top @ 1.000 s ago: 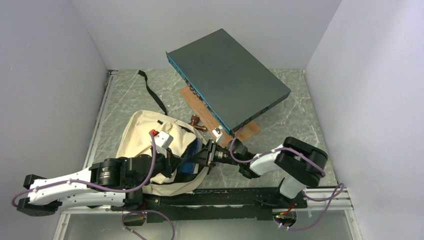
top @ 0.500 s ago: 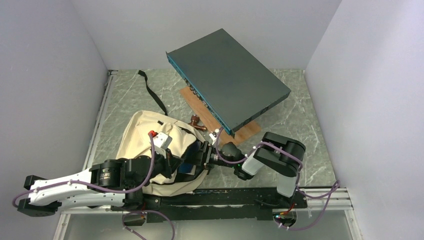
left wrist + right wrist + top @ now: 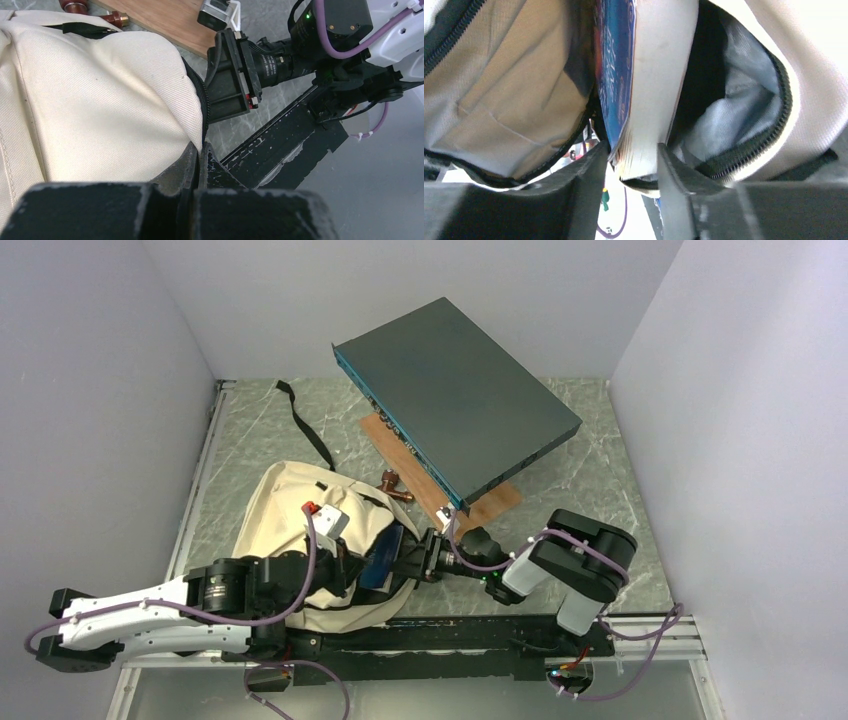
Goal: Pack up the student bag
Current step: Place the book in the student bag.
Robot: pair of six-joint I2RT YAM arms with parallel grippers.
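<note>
The cream student bag (image 3: 285, 505) lies at the near left of the table, its zipped mouth facing right. My left gripper (image 3: 345, 565) is shut on the bag's zipper edge; the left wrist view shows the fabric (image 3: 100, 90) pinched between its fingertips (image 3: 201, 147). A book (image 3: 380, 558) with a blue cover stands half inside the mouth. In the right wrist view its white pages (image 3: 644, 75) fill the gap between my right gripper's (image 3: 631, 150) fingers, which touch it on both sides. The bag's grey lining (image 3: 734, 115) shows beside the book.
A big dark grey flat box (image 3: 455, 405) rests tilted on a wooden board (image 3: 490, 502) at the back centre. A small brown object (image 3: 392, 483) lies by the bag's top. A black strap (image 3: 305, 425) trails toward the back left. Walls close in on three sides.
My right gripper pushed left toward the bag's mouth, then drew back a little to the right. The book sits deeper and more upright. The left arm has held still.
</note>
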